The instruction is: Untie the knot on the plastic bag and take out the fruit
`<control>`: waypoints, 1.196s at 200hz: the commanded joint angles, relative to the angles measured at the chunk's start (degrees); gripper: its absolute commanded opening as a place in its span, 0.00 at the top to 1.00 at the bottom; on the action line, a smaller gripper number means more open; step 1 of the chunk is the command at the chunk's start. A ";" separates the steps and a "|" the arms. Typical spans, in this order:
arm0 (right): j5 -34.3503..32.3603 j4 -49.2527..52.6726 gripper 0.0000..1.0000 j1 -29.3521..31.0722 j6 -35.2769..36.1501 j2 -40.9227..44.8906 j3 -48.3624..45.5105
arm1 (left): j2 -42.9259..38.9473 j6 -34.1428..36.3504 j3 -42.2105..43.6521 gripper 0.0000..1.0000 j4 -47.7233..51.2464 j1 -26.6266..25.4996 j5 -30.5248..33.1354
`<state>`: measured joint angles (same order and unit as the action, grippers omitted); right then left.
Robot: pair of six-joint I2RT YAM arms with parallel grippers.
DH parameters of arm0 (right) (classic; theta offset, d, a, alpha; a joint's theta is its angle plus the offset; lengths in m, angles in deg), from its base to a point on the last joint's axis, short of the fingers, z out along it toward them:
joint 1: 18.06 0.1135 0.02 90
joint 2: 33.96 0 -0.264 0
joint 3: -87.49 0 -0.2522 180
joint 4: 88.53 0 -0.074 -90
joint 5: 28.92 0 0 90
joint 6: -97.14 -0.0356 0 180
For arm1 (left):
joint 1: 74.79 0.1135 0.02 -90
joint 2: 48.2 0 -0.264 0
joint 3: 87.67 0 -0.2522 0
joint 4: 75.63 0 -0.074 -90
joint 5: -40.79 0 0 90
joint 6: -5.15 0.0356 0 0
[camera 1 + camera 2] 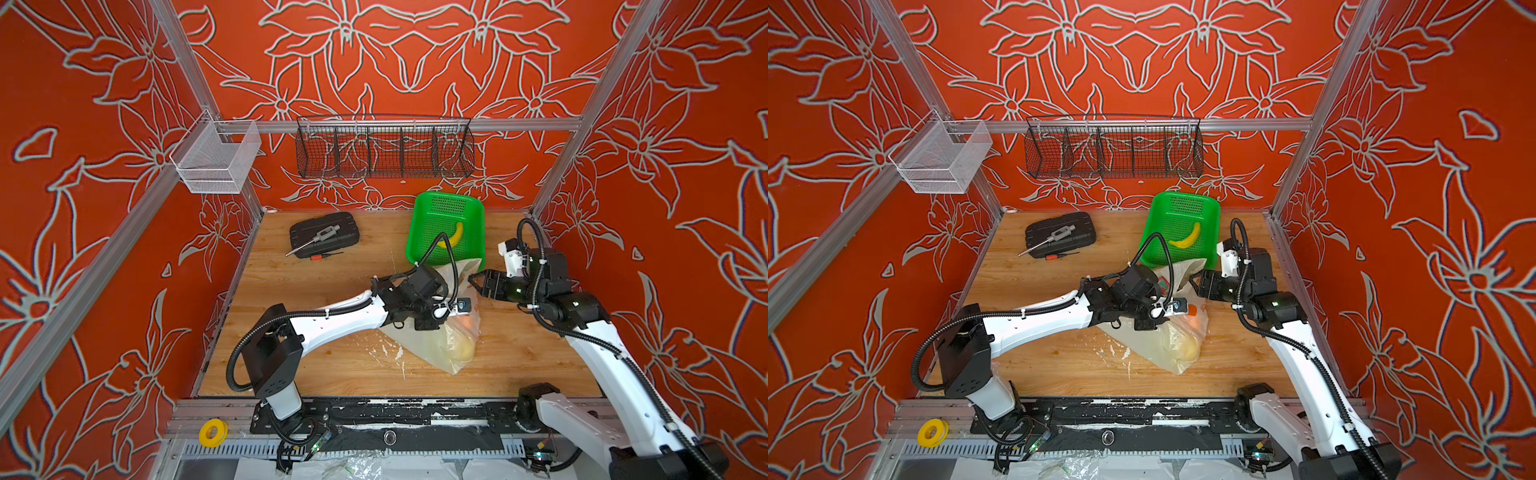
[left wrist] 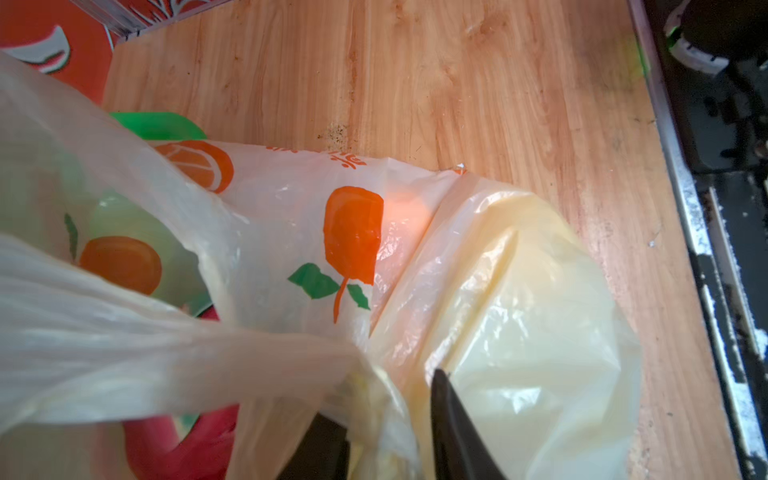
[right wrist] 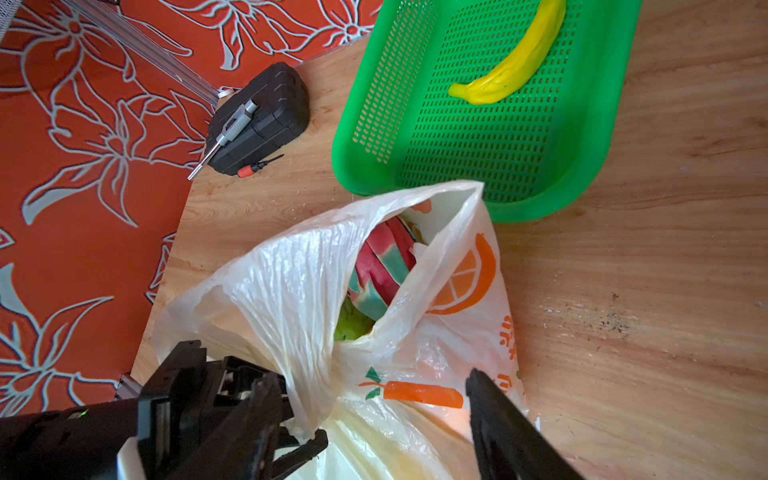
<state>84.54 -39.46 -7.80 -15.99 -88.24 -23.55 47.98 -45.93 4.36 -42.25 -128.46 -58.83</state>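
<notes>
The left gripper (image 2: 386, 419) pinches a gathered fold of the plastic bag (image 1: 455, 345), which lies on the wooden table (image 1: 316, 286) just in front of the green basket (image 3: 347, 141). The right gripper (image 1: 473, 284) hovers with its jaws apart beside the bag's gaping mouth, where a pink dragon fruit (image 3: 384, 266) shows.

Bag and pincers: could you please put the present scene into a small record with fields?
bag: lying down, mouth gaping toward the basket
inside bag: dragon fruit, a green fruit beside it
left pincer: shut on bag film
right pincer: open, at the bag's mouth
basket: one banana
</notes>
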 commanded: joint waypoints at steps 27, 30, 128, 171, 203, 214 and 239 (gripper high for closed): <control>0.18 -0.75 0.29 0.03 0.23 2.48 -0.06 | -2.99 -12.60 -5.13 1.00 -0.50 1.01 -0.17; 0.32 -1.02 0.30 0.02 0.34 2.87 -0.28 | -3.32 -14.02 -5.69 1.00 -0.37 1.34 -0.55; -1.46 -12.54 0.30 18.73 5.38 -8.09 -0.45 | -7.69 -46.54 -13.56 1.00 -2.31 16.30 -1.77; -6.42 -4.13 0.25 22.56 14.41 -21.16 7.59 | -6.28 -52.54 -14.37 1.00 -1.86 21.03 -4.97; -0.97 -2.55 0.48 24.32 13.28 -23.59 7.71 | -4.10 -54.30 -15.87 1.00 -1.06 22.69 -3.56; 1.05 -1.83 0.60 24.58 12.43 -22.25 6.57 | -2.66 -55.18 -17.35 1.00 0.52 23.63 -2.32; 4.56 1.54 0.75 25.95 9.33 -16.72 1.99 | 0.98 -56.98 -20.13 1.00 2.62 26.41 -1.95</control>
<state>83.91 -43.18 16.77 -4.80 -110.60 -17.85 45.71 -99.83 -13.00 -42.41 -104.85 -61.87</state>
